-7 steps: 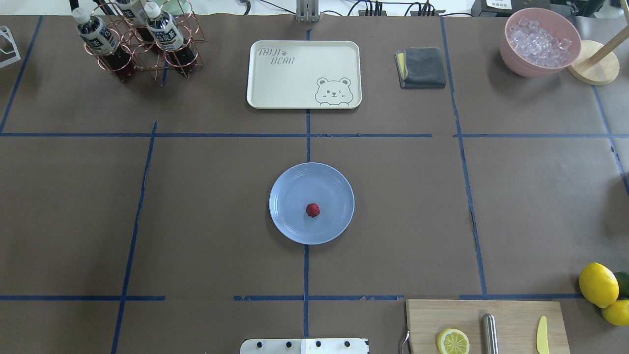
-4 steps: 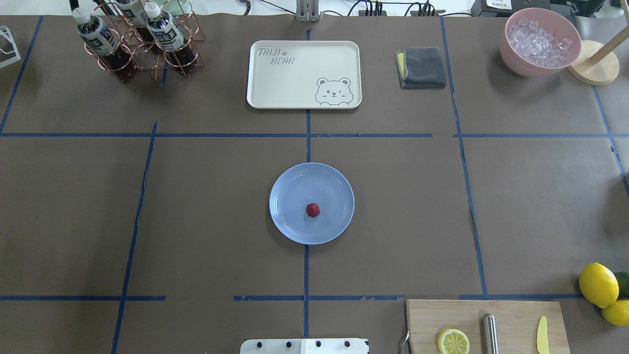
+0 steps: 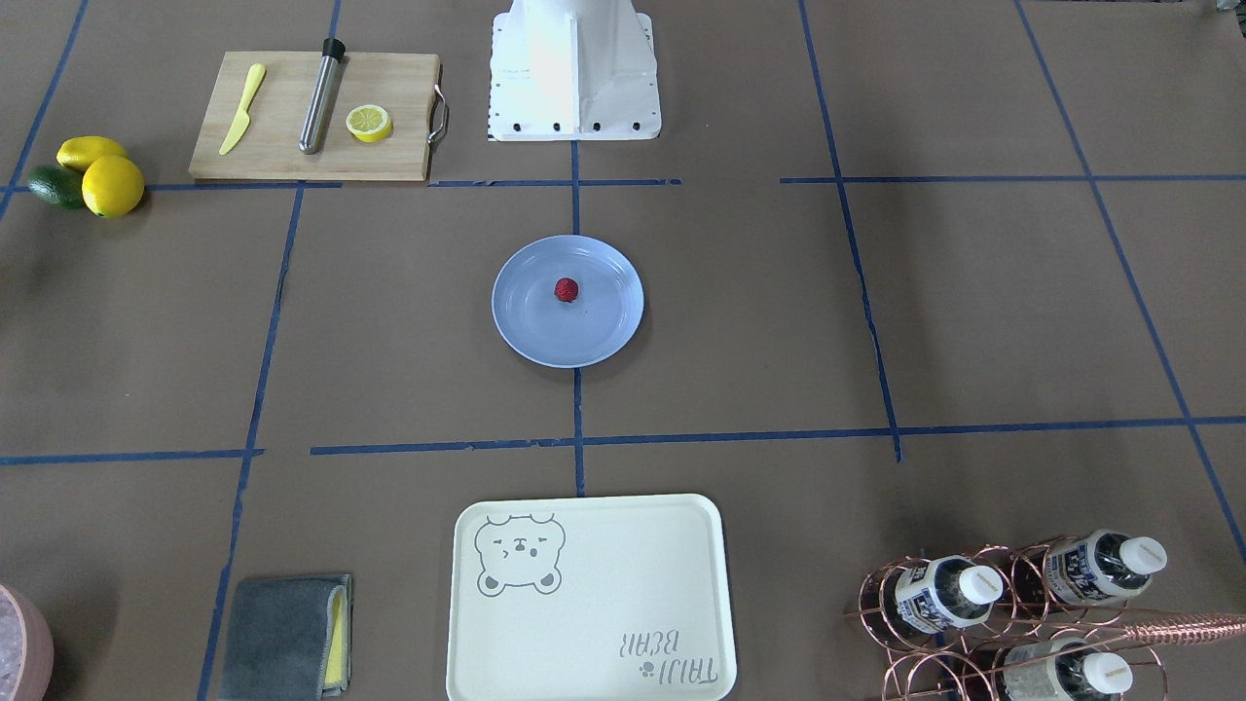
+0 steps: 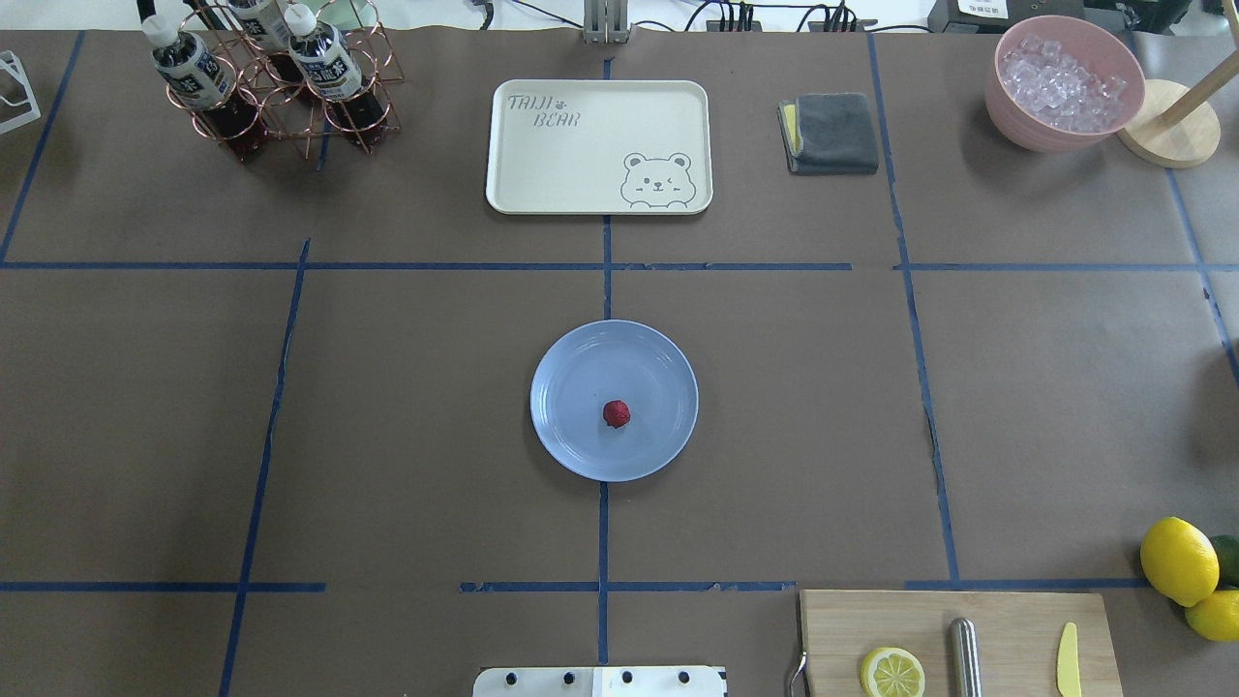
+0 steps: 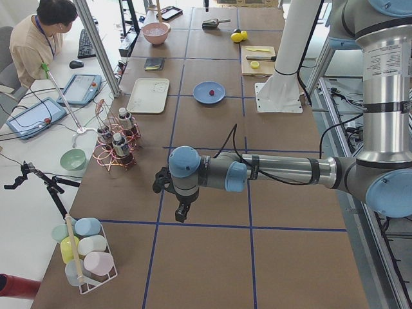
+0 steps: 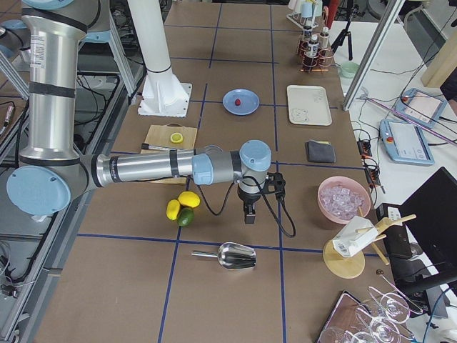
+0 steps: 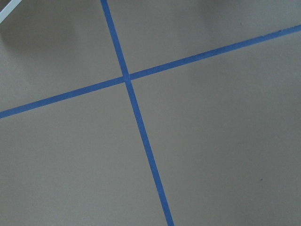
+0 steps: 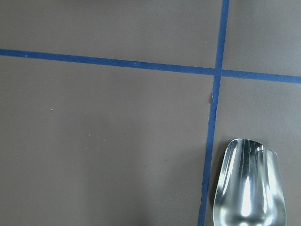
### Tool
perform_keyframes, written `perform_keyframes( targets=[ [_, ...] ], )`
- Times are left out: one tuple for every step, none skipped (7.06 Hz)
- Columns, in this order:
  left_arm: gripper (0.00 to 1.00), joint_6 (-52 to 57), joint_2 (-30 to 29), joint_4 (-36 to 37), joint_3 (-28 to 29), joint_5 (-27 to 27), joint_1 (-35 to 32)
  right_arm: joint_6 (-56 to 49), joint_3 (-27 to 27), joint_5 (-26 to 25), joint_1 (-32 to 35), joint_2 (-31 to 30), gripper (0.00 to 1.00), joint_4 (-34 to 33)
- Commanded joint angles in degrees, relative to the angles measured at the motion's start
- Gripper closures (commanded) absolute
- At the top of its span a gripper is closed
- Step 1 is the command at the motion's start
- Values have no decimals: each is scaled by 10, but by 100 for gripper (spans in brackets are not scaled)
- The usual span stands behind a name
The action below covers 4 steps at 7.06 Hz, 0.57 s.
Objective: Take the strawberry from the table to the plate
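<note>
Overhead exterior view: strawberry [image 4: 617,413] is seen lying on the plate [image 4: 571,368], slightly off centre toward the robot's side, clear of the rim. The plate sits mid-worktop [image 4: 387,436] on the centre tape line. No arm is seen over the plate in either the overhead or the front-facing view.

Status, as judged: placement is done and the berry is at rest in the plate. Nothing appears left except ending the run.

Left fingers [image 5: 183,214] are seen only in the exterior left view, pointed down over bare worktop near a tape crossing, well apart from the plate. Right fingers [image 6: 248,215] are seen only in the exterior right view, just beside the lemons [image 6: 187,199] and near a metal scoop [image 8: 247,183]. How far either pair is open cannot be told from these views. Neither wrist view shows anything held.
</note>
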Motion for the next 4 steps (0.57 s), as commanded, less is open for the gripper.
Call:
perform_keyframes(
  targets=[
    [0, -2, -8, 1, 1, 29, 0, 3, -10, 2, -1, 2, 0, -1],
    [0, -2, -4, 3, -5, 28, -1, 4, -13, 3, -3, 8, 0, -1],
    [0, -2, -8, 1, 2, 28, 1, 5, -19, 3, -3, 14, 0, -1],
    [0, -2, -12, 2, 0, 29, 1, 6, -19, 3, -3, 15, 0, -1]
  ],
)
